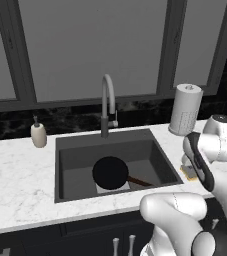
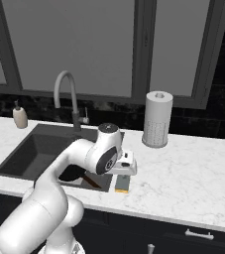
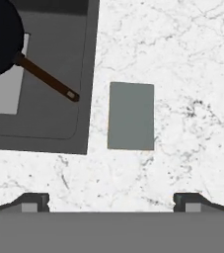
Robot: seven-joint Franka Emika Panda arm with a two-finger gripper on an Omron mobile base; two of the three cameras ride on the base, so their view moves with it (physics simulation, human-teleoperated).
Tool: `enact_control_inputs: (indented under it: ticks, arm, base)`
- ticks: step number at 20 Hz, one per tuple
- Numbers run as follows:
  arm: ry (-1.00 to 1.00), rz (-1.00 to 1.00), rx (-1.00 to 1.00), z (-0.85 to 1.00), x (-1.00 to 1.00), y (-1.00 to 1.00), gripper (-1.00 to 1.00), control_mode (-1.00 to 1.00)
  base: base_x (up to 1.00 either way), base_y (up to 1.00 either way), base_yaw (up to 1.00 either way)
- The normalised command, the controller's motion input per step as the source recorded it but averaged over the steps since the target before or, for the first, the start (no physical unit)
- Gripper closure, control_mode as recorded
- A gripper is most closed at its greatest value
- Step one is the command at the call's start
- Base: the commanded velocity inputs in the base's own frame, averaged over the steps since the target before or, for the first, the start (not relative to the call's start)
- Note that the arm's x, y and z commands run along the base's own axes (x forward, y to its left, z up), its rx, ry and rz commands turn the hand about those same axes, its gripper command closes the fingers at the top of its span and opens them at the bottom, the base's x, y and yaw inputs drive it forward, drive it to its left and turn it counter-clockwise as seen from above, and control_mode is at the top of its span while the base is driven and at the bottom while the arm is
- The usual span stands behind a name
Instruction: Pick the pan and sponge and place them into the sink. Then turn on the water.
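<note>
Beside the sink's right rim, the sponge (image 3: 130,116) lies flat on the marble counter (image 3: 182,59), its grey-green layer up, just apart from the basin edge. The gripper (image 3: 111,200) hangs directly over it with its fingers spread wide and nothing between them, wide enough to straddle the sponge's short side, which suggests a descent to grasp comes next. The pan (image 1: 111,172) already rests in the sink (image 1: 75,150), partly covering the light grey square, its handle angled toward the right wall. Behind the basin stands the faucet (image 1: 107,105), no water visible, flanked by a soap dispenser (image 1: 38,134) and a paper towel roll (image 1: 185,109).
</note>
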Motion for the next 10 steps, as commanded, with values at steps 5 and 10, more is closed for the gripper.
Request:
enact_control_inputs:
  ticks: [5,10]
  arm:
    - [0.0,0.0,0.02,-0.29,0.4,-0.05,-1.0,-1.0]
    - [0.0,0.0,0.0,-0.31,0.3,0.0,-1.0,-1.0]
  base:
    - [0.0,0.0,0.0]
    - [0.0,0.0,0.0]
